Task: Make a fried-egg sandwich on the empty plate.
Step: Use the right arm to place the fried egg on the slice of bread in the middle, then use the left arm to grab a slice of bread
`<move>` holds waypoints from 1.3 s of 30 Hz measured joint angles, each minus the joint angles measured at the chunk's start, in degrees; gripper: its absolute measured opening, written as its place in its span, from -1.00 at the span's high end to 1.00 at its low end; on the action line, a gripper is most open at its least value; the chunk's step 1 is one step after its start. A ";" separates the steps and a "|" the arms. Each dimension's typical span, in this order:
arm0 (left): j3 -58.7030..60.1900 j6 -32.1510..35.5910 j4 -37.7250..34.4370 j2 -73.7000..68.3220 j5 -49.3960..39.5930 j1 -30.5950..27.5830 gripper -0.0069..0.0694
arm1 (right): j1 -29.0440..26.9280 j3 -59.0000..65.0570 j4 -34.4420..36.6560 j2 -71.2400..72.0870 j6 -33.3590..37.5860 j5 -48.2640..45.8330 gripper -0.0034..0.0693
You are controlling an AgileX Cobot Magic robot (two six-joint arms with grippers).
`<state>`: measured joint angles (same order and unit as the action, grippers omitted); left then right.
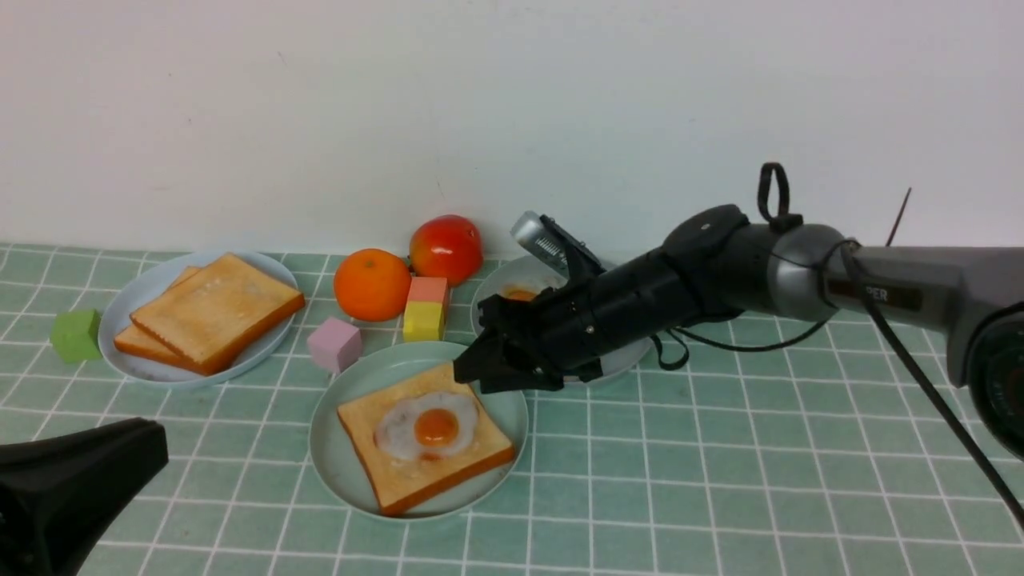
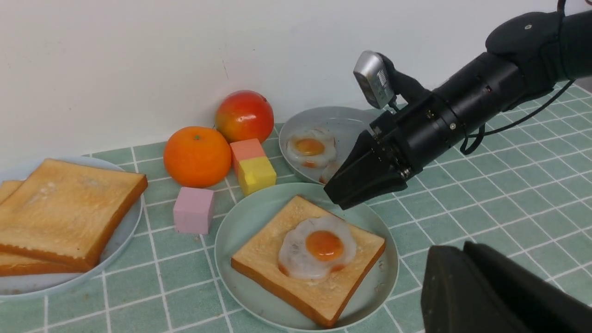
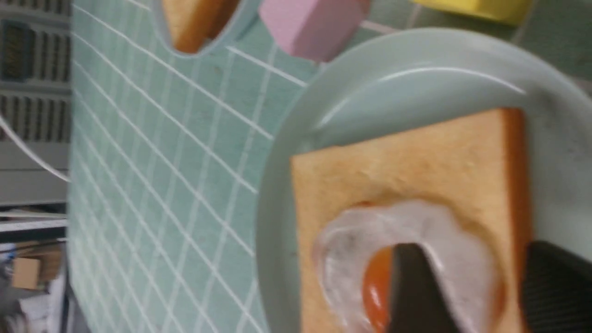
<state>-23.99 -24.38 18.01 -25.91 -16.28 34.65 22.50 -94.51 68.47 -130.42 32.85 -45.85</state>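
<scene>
Sitting nearest, L claw (image 1: 120, 468) is at 7 o'clock of the mint plate (image 1: 340, 464), off the plate, high over the counter (image 1: 720, 496). It shows as a black bulk in front + L wrist views, and it's closed.

Mint plate is mid-counter w/ one toast slice (image 1: 400, 484) flat in it, one corner pointing to 6 o'clock. Fried egg (image 1: 428, 426) lies flat on that slice, yolk up, approx centred, uncovered.

R claw (image 1: 476, 374) is at the plate's 1 o'clock, over the toast's far corner; arm runs out to 3 o'clock. R wrist view: its two fingers (image 3: 416, 296) are parted w/ egg white showing between them. Medium gap, nothing gripped. L wrist view puts the tips near the egg's far edge, not on it.

Pink cube (image 1: 334, 342) is just off the rim at 11 o'clock. Grey-blue plate (image 1: 148, 284) is at 10 o'clock and holds the toast stack (image 1: 216, 308): 2 slices, top one offset. Green cube (image 1: 76, 334) is just beside that plate, at its 9 o'clock.

Yellow block (image 1: 422, 320) is at 12 o'clock of the mint plate, salmon block (image 1: 429, 290) touching behind it. Orange (image 1: 372, 284) is at the blocks' 9 o'clock. Red fruit (image 1: 446, 248) is behind, near the wall (image 1: 512, 96).

Far plate (image 2: 342, 122) is at 1 o'clock, mostly hidden by the R arm in front view. L wrist view shows 2 more eggs (image 2: 310, 148) in it, one partly behind the claw.
</scene>
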 joint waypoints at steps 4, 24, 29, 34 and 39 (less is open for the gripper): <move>0.00 0.00 0.00 0.00 0.05 0.00 0.72 | -2.25 0.00 -3.12 1.85 -0.32 -2.44 -0.42; -24.93 1.62 -3.34 -44.28 -21.77 -1.87 0.85 | -8.09 16.07 -44.78 59.75 -16.53 -17.62 0.90; -36.36 13.17 -9.93 -58.13 -22.14 -13.69 0.85 | -8.09 23.76 -45.38 70.83 -16.72 -16.15 0.89; -44.51 24.38 -12.39 -68.97 -22.07 -22.73 0.85 | -8.09 28.41 -45.96 77.80 -16.72 -14.26 0.89; -51.65 33.12 -11.30 -76.34 -20.28 -27.61 0.80 | -8.09 29.66 -46.96 80.77 -16.72 -12.94 0.88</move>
<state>-75.63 8.74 6.71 -102.25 -36.55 7.04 14.41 -64.85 21.52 -49.64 16.13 -58.79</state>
